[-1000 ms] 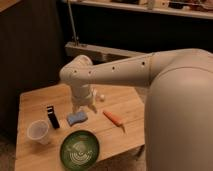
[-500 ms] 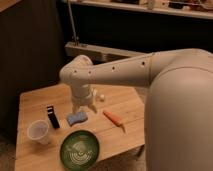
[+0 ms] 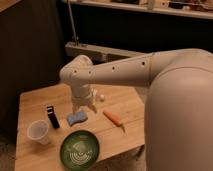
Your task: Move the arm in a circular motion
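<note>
Camera view: arm (image 3: 125,72) extends to centre-left, gripper (image 3: 84,106) over table (image 3: 33,102), its closure cannot be told; circle progress indeterminable

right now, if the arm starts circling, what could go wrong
The gripper hangs high over the table, well above the blue sponge; a circle at this height would not drag it. The upright black object and the plastic cup stand close by and look easy to topple if the sweep dips.
</note>
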`<state>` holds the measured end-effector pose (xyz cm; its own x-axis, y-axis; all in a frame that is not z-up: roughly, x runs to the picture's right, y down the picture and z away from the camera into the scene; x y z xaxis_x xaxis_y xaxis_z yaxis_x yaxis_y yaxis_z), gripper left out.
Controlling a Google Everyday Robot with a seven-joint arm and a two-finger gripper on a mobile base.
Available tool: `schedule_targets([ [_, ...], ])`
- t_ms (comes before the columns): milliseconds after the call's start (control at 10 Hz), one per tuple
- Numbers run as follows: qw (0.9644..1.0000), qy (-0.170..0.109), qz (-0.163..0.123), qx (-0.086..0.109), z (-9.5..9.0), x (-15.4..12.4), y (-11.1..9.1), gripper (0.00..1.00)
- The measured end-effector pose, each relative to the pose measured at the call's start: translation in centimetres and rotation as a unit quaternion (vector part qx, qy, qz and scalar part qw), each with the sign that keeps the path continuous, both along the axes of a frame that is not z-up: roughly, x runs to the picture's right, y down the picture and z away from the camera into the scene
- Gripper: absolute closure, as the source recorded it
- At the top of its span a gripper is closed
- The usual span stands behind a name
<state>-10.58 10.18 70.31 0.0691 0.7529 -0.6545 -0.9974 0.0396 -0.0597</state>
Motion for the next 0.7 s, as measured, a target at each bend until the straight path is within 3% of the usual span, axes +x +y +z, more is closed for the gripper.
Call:
schedule_targets([
  [500,1.0000,-0.004,0.001,0.004,0.0,-0.1,-0.2,0.35],
  [700,0.9995,-0.022,-0.001,0.024,0.5,-0.1,-1.8,0.35],
])
